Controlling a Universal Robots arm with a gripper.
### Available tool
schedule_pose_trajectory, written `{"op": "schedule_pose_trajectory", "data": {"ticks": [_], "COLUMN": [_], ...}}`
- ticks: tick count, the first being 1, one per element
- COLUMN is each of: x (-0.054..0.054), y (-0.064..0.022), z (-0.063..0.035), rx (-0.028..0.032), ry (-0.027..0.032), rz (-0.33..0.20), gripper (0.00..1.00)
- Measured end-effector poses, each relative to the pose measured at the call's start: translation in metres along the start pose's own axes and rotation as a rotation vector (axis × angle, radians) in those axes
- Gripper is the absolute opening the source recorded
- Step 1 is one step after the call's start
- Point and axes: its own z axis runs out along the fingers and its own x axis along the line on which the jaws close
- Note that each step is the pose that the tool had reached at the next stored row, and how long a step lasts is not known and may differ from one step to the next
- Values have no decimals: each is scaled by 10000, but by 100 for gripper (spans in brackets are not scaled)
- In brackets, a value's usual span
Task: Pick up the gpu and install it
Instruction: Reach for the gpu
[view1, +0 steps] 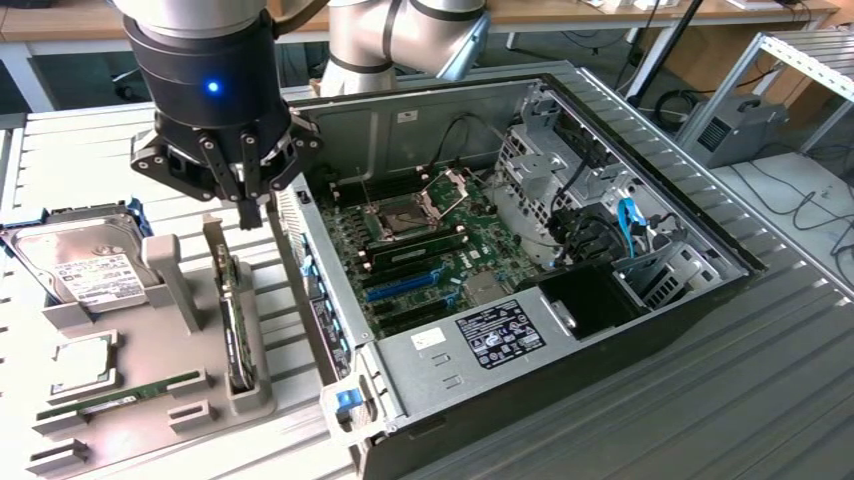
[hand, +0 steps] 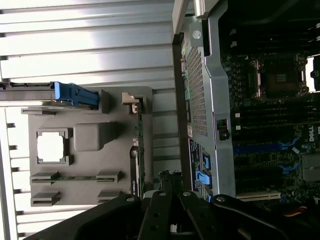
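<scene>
Gripper (view1: 250, 212) (hand: 168, 181) has its fingers pressed together, holding nothing, hanging well above the gap between the gray holder (view1: 160, 345) (hand: 95, 136) on the counter (view1: 747, 400) and the computer case. The gpu (view1: 236, 335) (hand: 140, 150) stands on edge in the holder's slot, on the side nearest the open computer case (view1: 441, 345) (hand: 200, 75). The gripper tips are near the gpu's bracket end, and the hard drive (view1: 80, 265) sits at the holder's far end.

arm (view1: 200, 60): cut by exterior view's top | gpu (view1: 238, 340): edge-on, faces hidden
</scene>
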Motion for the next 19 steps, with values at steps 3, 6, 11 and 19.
{"op": "schedule_pose_trajectory", "data": {"ticks": [3,6,11,19], "x": [0,0,0,0], "y": [-3,-6,-9,-17], "z": [5,10,18,36], "rx": [0,0,0,-1], "ry": [0,-1,0,-1], "rz": [0,-1,0,0], "gripper": [11,11,11,11]}}
